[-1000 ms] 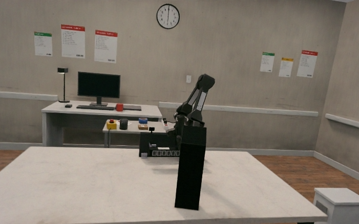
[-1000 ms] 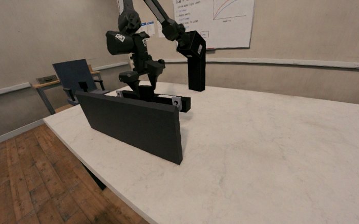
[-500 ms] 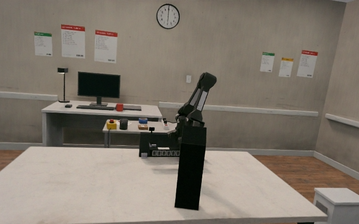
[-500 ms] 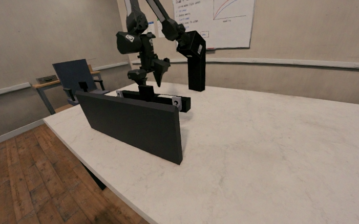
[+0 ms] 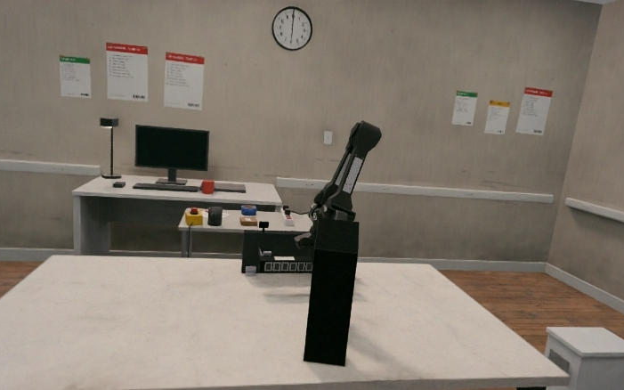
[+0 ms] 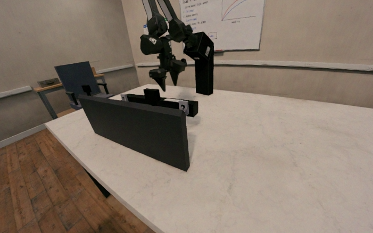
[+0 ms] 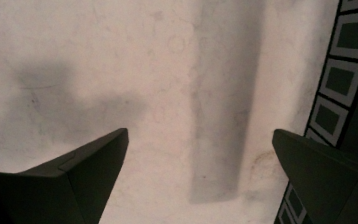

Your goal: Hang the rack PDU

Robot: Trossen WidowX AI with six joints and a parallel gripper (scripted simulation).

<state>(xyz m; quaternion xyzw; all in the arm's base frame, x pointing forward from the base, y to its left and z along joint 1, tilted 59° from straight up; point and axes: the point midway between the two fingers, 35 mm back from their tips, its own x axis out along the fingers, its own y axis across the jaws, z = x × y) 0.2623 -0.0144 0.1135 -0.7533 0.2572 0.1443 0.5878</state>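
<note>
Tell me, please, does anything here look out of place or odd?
The rack PDU is hung: it hangs on the plates behind the upright dark panel. The gripper hangs open and empty above it. Nothing looks spilled or damaged.
</note>
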